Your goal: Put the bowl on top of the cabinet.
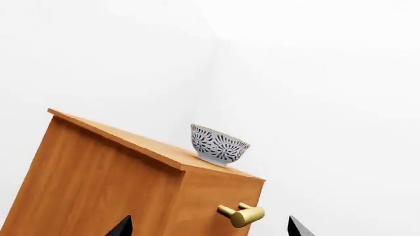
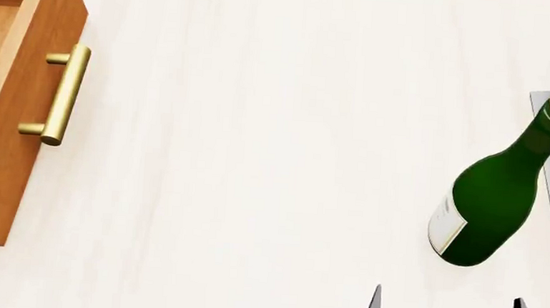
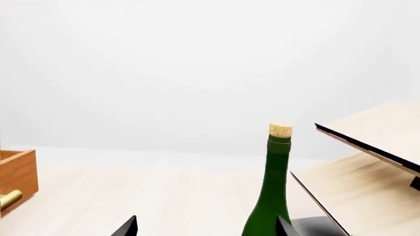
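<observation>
Bowl: the patterned white-and-blue bowl (image 1: 219,144) stood on the top board of the orange-brown cabinet (image 1: 98,182), close to the front corner, upright and untouched by either arm.
Cabinet: in the head view only part of the top and the closed front with its brass bar handle (image 2: 61,94) showed at the left edge; the bowl itself lay outside that view.
Left jaws: the left gripper (image 1: 208,227) hung below the bowl in front of the cabinet, its two dark tips spread wide and holding nothing.
Right jaws: the right gripper (image 3: 204,226) was likewise parted and empty, with the green bottle (image 3: 270,191) standing just ahead of it.
Other things: a pale wood and dark metal rack (image 3: 367,162) stood beside the bottle on the light wooden table (image 2: 255,160).
Step in hand: by the look of it the placing was already accomplished, leaving only a clean retreat.
Next move: the left arm would need to draw away without brushing the cabinet or the brass handle.
Hidden: only the fingertips of each gripper were in view; the cabinet's lower part was cut off.
</observation>
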Controlling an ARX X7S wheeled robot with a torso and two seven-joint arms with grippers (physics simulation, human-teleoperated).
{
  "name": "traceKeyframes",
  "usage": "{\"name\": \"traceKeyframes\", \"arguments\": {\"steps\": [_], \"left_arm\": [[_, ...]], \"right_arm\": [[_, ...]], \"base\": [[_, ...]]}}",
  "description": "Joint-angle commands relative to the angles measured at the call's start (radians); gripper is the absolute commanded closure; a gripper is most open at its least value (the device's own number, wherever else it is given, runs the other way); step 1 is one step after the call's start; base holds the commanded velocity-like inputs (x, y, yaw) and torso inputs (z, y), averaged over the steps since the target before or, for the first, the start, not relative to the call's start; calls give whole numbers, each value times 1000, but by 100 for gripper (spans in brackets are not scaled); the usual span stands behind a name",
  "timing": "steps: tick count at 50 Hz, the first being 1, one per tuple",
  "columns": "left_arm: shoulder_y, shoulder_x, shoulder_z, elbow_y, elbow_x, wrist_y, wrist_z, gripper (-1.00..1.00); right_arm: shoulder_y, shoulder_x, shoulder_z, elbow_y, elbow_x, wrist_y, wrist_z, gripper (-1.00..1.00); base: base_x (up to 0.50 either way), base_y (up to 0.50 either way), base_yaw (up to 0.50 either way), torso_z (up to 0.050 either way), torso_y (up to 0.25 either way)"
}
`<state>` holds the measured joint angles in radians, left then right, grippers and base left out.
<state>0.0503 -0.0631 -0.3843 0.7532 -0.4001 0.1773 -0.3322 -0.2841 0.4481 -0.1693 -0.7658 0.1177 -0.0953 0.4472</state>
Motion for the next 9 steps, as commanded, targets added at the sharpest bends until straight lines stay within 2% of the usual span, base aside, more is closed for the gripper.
{"name": "traceKeyframes", "arguments": {"steps": [1,2,9], "left_arm": [[206,29,169,-104,192,443,32,-100],[218,35,174,-111,200,487,33,-100],[233,16,196,-124,202,526,16,-100]], "right_arm": [[-38,-28,49,-5,-24,-101,-19,-100],[-49,-31,53,-6,-37,-132,-14,-100],[-63,-34,55,-2,-48,-181,-10,-100]], "base": [[0,0,0,0,0],[0,0,0,0,0],[0,0,0,0,0]]}}
